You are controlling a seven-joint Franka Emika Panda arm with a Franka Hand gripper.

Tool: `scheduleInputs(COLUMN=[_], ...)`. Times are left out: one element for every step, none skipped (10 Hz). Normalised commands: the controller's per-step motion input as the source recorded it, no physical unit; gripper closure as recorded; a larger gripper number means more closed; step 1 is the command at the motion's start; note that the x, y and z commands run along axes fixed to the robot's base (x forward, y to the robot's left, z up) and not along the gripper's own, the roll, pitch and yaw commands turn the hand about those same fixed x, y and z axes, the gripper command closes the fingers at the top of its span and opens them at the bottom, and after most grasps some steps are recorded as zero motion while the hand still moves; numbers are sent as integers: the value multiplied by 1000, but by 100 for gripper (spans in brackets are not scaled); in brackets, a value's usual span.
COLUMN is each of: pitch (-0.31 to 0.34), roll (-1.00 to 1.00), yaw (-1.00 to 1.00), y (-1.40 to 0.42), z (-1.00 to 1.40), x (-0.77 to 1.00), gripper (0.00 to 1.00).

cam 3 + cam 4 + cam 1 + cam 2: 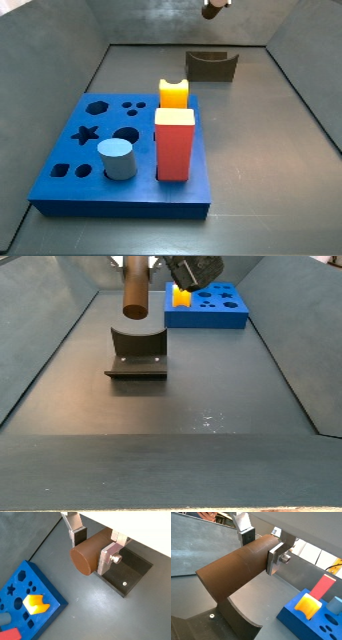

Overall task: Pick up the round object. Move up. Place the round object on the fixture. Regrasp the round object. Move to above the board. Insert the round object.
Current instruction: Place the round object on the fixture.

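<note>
My gripper [92,552] is shut on the round object [85,558], a reddish-brown peg, near one of its ends. A dark finger pad [79,536] sits on one side and a silver finger plate [109,558] on the other. In a side view the round object [134,288] hangs upright, with its lower end over the fixture [138,351]. The gripper [214,6] is high above the fixture [211,66] at the far end of the floor. In a wrist view the long round object [234,567] reaches down toward the fixture's curved notch [243,607]. The blue board [120,208] lies away from the fixture.
Standing in the board are a tall red block [175,145], a light-blue cylinder [116,160] and a yellow piece [174,93]. Star, hexagon and round holes show on the board [52,594]. Sloped grey walls enclose the floor.
</note>
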Motion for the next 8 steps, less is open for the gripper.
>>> scheduleInputs(pitch=[49,265,258,269,314,316,300,277], roll=[-352,-1000,-1000,-1000,-1000,-1000,-1000,-973], yaw=[-138,-106,-114,-134,-178,-218,-302,-254], y=[41,136,139,143,139,135,144,144], z=[-12,-1000,-1000,-1000,-1000,-1000,-1000,-1000], x=[66,128,134,140,154,159,162,170], gripper=[100,100,100,100,100,100,100,100])
